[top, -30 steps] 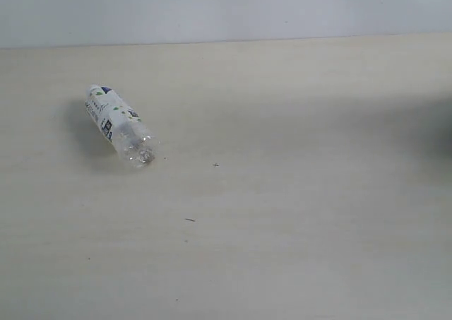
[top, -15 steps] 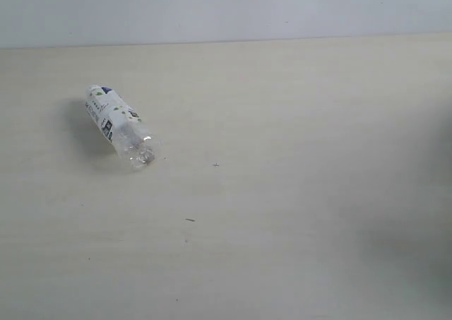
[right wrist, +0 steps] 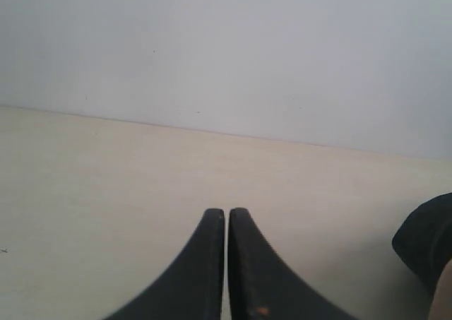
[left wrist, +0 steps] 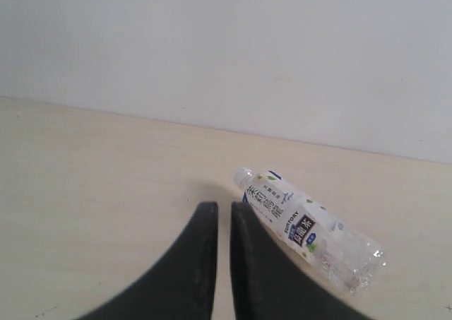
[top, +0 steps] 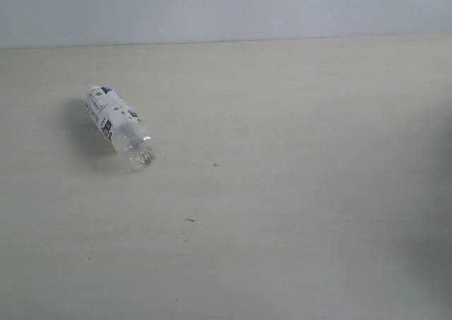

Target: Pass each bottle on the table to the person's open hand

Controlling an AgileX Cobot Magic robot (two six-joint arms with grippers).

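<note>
One clear bottle (top: 118, 124) with a white label and dark print lies on its side on the left of the pale table (top: 296, 193). Neither gripper shows in the exterior view. In the left wrist view the bottle (left wrist: 304, 224) lies just beyond my left gripper (left wrist: 224, 207) and off to one side, its white cap towards the fingers. That gripper is shut, with only a thin slit and nothing held. My right gripper (right wrist: 226, 212) is shut and empty over bare table. A black sleeve (right wrist: 427, 246) with a sliver of skin (right wrist: 445, 295) sits at that view's edge; the hand itself is out of view.
A plain grey-white wall (top: 226, 9) runs along the table's far edge. A few tiny dark specks (top: 189, 220) mark the tabletop. A faint shadow lies over the table's lower right corner (top: 431, 263).
The soft shadow on the right side of the table has drifted down and faded. The bottle has stayed where it was.
</note>
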